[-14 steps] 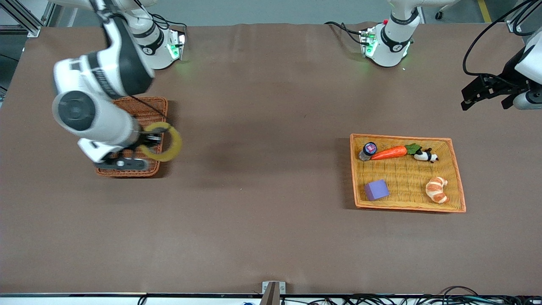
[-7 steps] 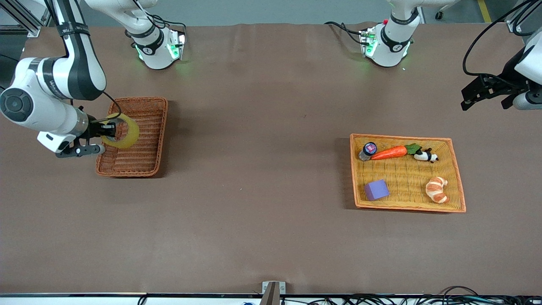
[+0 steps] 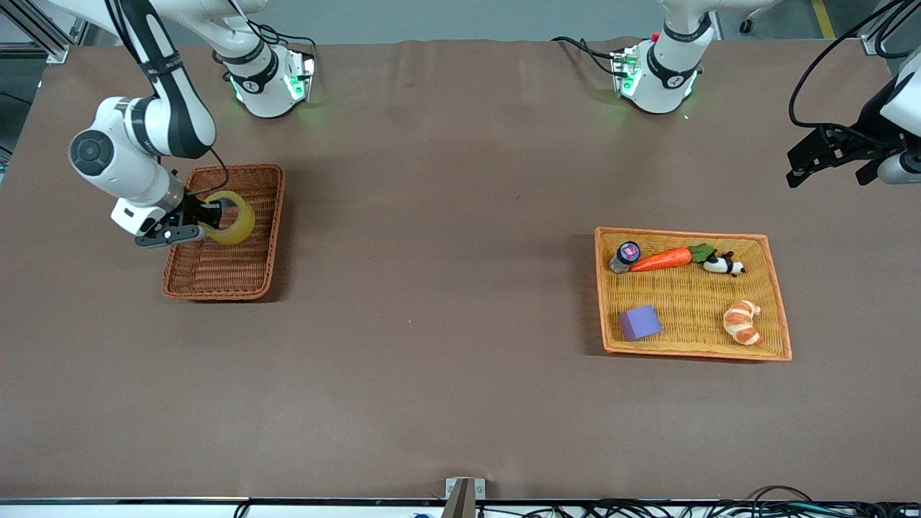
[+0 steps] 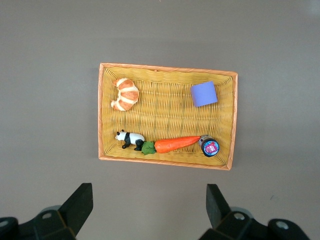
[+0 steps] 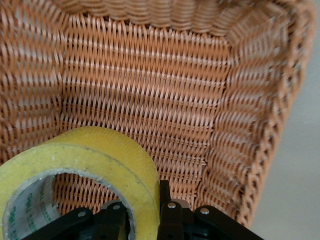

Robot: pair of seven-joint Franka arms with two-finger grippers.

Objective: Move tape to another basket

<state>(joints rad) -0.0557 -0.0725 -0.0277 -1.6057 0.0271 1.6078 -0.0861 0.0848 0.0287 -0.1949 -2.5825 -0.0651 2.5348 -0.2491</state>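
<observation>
The yellowish tape roll (image 3: 232, 220) is held in my right gripper (image 3: 211, 214), which is shut on its wall, one finger inside the ring and one outside. It hangs over the reddish-brown wicker basket (image 3: 237, 282) at the right arm's end of the table. In the right wrist view the tape (image 5: 95, 160) fills the foreground with the basket's woven wall (image 5: 150, 85) close beneath it. My left gripper (image 3: 827, 155) is open and empty, held high at the left arm's end; its fingertips (image 4: 80, 202) frame bare table.
A wide orange-yellow woven tray (image 3: 773, 288) toward the left arm's end holds a carrot (image 3: 660, 259), a toy panda (image 3: 723, 265), a small jar (image 3: 626, 254), a purple cube (image 3: 640, 321) and a croissant (image 3: 742, 321). It also shows in the left wrist view (image 4: 102, 115).
My right gripper has carried the tape from the basket's inner edge back over the basket and lowered it toward the basket's end nearer the bases. The left arm has barely moved.
</observation>
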